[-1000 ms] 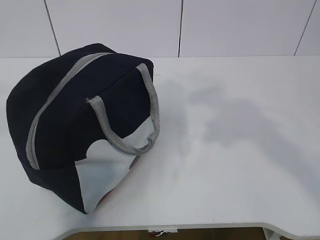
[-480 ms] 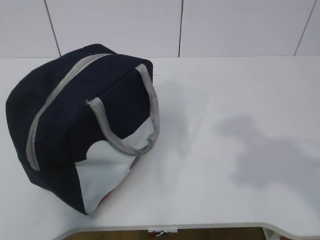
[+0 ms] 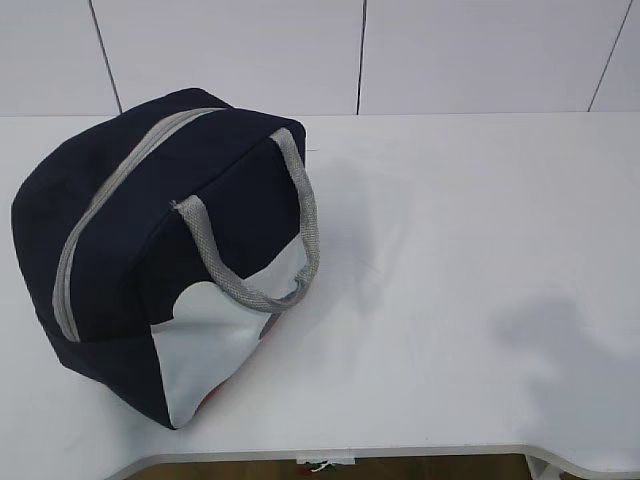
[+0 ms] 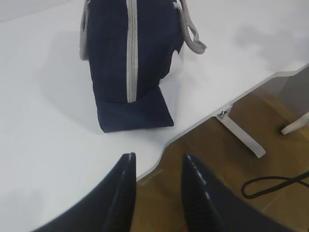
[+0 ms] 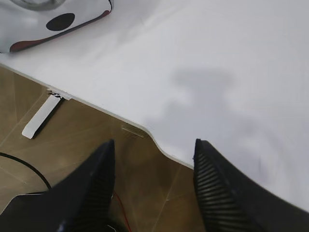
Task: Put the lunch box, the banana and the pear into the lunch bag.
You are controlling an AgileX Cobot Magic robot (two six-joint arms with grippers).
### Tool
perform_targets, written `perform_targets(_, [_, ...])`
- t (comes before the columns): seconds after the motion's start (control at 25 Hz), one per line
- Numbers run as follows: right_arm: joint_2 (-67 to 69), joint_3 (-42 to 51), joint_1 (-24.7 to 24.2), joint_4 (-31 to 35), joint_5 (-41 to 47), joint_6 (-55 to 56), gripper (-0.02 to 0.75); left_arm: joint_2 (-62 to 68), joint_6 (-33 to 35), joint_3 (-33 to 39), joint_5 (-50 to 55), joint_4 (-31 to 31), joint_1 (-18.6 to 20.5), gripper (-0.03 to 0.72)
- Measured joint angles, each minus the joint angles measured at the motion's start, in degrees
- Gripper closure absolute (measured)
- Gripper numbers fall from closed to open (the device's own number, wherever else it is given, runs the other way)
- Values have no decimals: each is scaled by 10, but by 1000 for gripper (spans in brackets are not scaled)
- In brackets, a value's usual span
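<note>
A white table (image 3: pixel 450 330) runs back to a pale panelled wall. On its left side the lunch bag (image 3: pixel 150 240) stands upright, grey zipper closed along its length, so packing looks finished (lunch box, banana and pear are nowhere visible, presumably inside). The left gripper (image 4: pixel 157 186) hangs off the table's front edge, jaws parted and empty. The right gripper (image 5: pixel 152 186) likewise gapes wide, holding nothing.

I found nothing readable: no words, labels, brands or numbers on the lunch bag (image 3: pixel 150 230) or the tabletop (image 3: pixel 480 250) in any view.
</note>
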Motion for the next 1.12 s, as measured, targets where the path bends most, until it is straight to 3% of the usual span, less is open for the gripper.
perform_targets(0.56, [-188,122,0,-14,-16,-2,309,-33,18,98,-88,-17,0,450])
perform_targets(1.12, [-197,126,0,-3,-16,-2,309,-60,28,126,-71,-12,0,452])
